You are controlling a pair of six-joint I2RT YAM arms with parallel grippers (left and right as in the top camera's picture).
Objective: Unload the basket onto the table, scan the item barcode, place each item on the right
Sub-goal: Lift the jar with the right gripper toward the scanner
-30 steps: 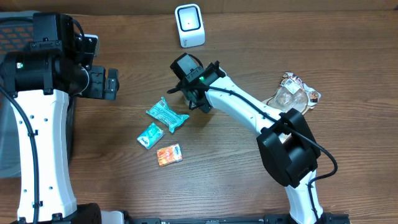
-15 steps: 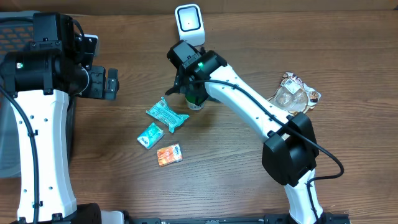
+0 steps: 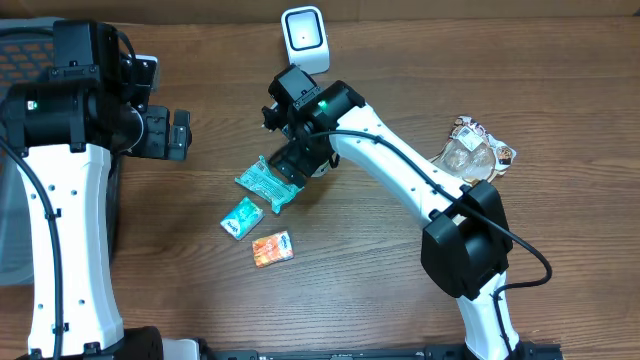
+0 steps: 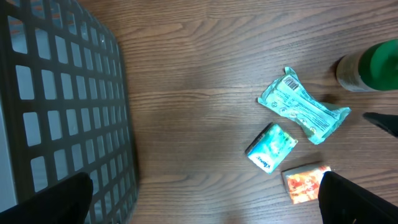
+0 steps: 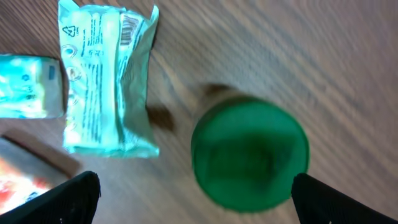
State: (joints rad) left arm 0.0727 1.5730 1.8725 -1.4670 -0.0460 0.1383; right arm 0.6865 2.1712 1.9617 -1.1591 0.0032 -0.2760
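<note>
Right gripper over wooden table

Blurred, clipped and covered bits around my wrists.
The green-capped bottle is a soft blur under my right wrist, with no label readable. My left wrist view cuts it at the right edge, and from overhead my right arm covers most of it. The orange packet and the small teal pack run off the left edge of my right wrist view. The barcode on the teal wrapper is too small to read. The basket is cut off at the left and top.
</note>
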